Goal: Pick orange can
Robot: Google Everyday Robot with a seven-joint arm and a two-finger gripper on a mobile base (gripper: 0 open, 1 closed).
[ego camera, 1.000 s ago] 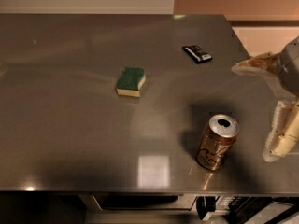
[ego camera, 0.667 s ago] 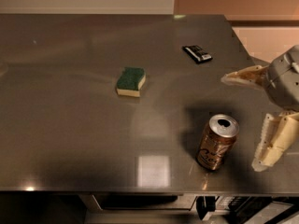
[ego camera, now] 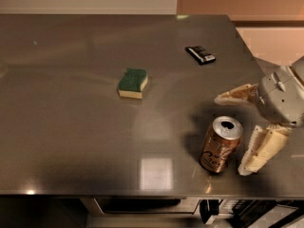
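The can (ego camera: 221,145) stands upright near the front right of the table (ego camera: 71,127), its long axis vertical. The claw (ego camera: 229,135), fingers spread wide, sits just to its right. One finger reaches behind the can and the other lies close beside it, so the can sits at the claw's mouth, not yet gripped. The sponge (ego camera: 132,82) lies well apart.

Layout of the bench (ego camera: 71,141). The can (ego camera: 221,145) stands upright close to the near edge, toward the right end. The tool (ego camera: 230,135) enters from the right with its two fingers spread: one lies just behind the can on the far side, the other just beside the can's right. The sponge (ego camera: 133,82) lies left of and farther back than the can, well apart. A flat packet (ego camera: 200,54) lies farthest back, right of the sponge.
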